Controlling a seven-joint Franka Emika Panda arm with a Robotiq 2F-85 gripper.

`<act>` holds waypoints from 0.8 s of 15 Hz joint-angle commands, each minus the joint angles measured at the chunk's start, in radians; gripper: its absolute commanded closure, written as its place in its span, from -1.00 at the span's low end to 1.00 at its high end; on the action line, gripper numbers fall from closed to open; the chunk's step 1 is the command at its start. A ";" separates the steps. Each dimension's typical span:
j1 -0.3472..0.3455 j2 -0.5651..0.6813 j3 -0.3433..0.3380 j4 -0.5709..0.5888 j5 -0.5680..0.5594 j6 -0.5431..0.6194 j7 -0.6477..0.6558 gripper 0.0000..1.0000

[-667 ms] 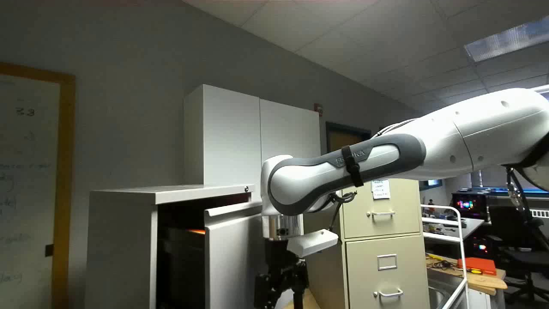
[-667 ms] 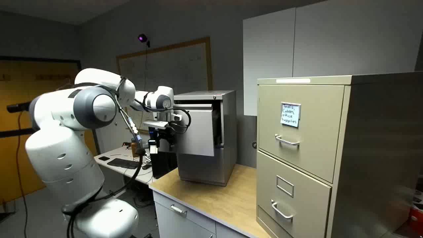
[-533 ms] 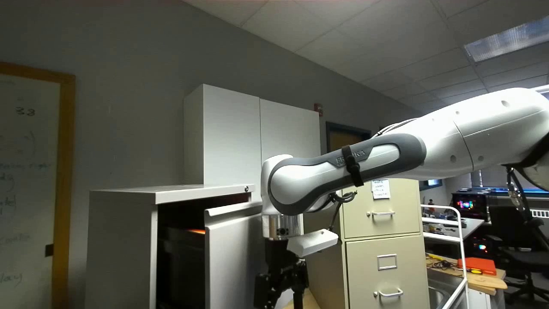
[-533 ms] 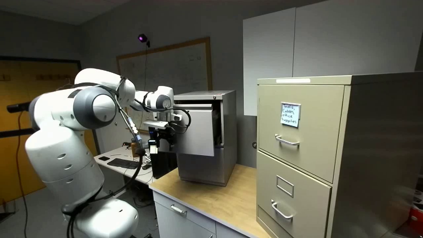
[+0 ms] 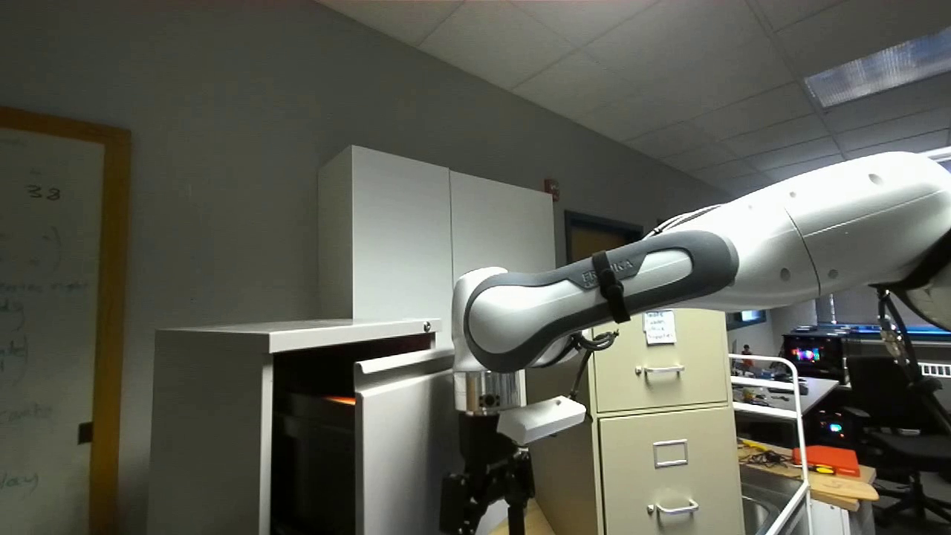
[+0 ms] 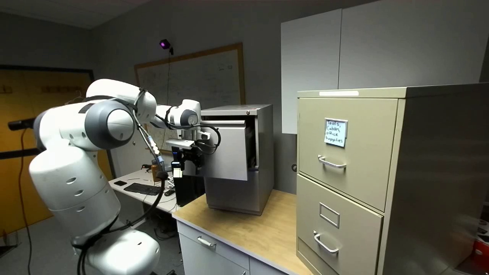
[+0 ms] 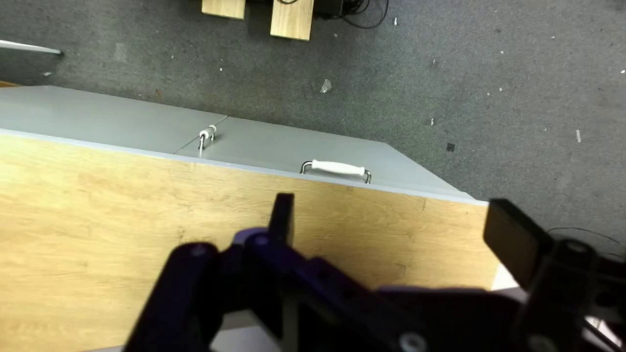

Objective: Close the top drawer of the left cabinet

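Gripper [image 7: 391,220] points down, spread wide; wood countertop [image 7: 122,210] visible through the gap in the wrist view. Top drawer [image 6: 229,156] is part-way out, dark inside in both exterior views. Gripper hangs just beside the drawer front, on its outer side, lower than its top edge. Touching or slightly apart: can't tell. Sliver of orange [image 5: 340,400] inside, seen in an exterior view.

Left cabinet [image 6: 265,164] stands on the countertop, lower drawer [image 6: 233,194] flush. Under the countertop edge: grey fronts [image 6: 214,259], white-grip handle [image 7: 337,167]. Grey carpet [image 7: 440,88] below, pale flecks on it. Beige filing cabinet [image 6: 366,152] across a stretch of countertop, handwritten label [image 6: 336,132] on it. White cupboard [image 6: 382,49] on the wall. Further off: desk [image 6: 143,175] with keyboard [image 6: 142,189], framed whiteboard [image 6: 198,82], yellow-orange door [image 6: 49,80].
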 commanded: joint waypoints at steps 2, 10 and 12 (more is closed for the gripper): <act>0.001 0.001 -0.001 0.003 0.000 -0.003 0.001 -1.00; -0.005 -0.023 0.001 -0.013 -0.012 0.022 0.026 -1.00; -0.006 -0.033 0.000 -0.016 -0.010 0.032 0.029 -1.00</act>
